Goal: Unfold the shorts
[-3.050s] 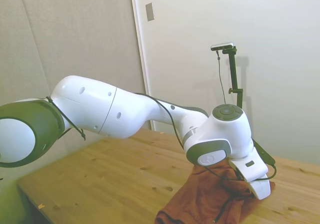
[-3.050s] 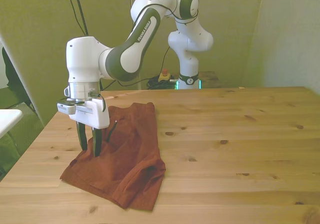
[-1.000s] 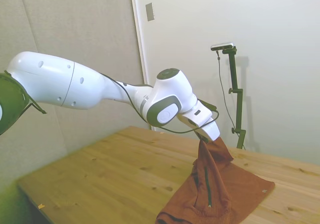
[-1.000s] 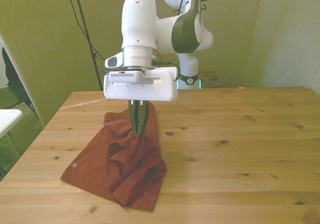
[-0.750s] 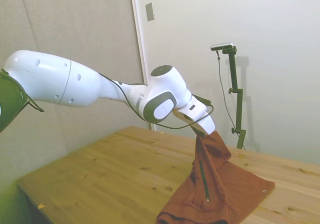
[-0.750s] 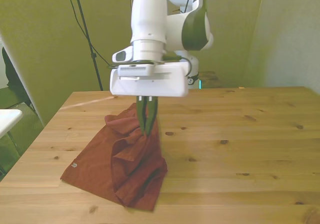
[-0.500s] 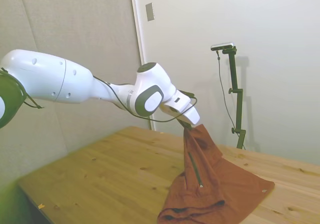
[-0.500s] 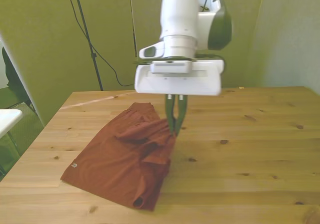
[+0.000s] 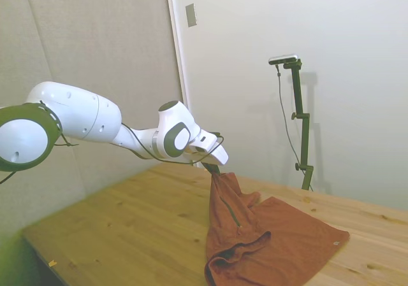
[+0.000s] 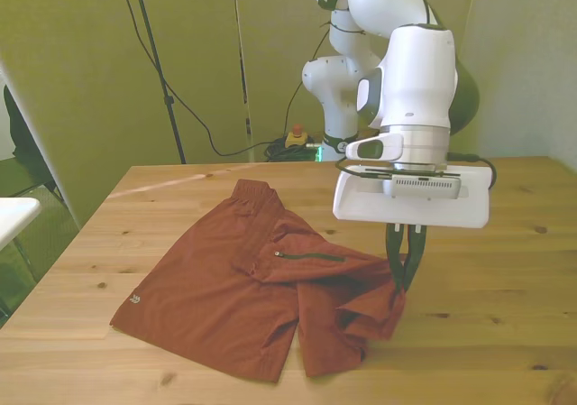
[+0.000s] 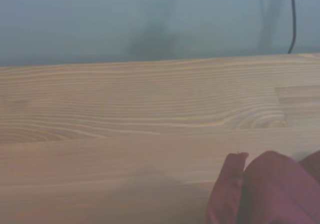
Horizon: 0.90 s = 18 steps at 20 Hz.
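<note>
Shorts: rust-orange, spread on the wooden table; one half lies flat toward the front view's left, a small pale tag shown near its hem, the waistband at the far edge.
Lifted layer: the other half is drawn off the flat half toward the front view's right, rumpled, with a dark zip line seen across its top; its pinched end hangs above the table.
Gripper: closed tight on the edge of that lifted layer, fingers pointing down, at the right end of the cloth in the front view.
Key relation: the whole garment lies to the front view's left of the gripper, its long axis running left to right; the bare table lies to the right, so the fold is judged to open by a further pull that way and a lowering.
Arm pose: in the side view the arm is seen stretched low across the table, wrist tilted downward, cloth hanging from the fingers.
Wrist view: table grain, a fold of the shorts, and the wall with a dark cable beyond the table.
</note>
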Each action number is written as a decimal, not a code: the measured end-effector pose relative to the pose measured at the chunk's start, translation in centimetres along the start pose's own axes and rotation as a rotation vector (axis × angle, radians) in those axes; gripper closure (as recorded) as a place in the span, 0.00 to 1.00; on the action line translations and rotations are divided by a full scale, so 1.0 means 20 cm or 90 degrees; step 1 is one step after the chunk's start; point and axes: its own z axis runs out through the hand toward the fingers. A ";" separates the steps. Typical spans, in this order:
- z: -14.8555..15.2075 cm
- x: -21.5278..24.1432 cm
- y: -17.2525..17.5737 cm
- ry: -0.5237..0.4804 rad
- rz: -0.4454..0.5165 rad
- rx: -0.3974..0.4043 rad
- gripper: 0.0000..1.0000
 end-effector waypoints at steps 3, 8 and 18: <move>0.00 -0.01 -0.06 -0.009 -0.014 -0.002 0.00; -0.16 0.08 -0.08 -0.013 -0.014 -0.002 0.00; -0.41 0.45 0.67 -0.017 0.000 -0.094 0.00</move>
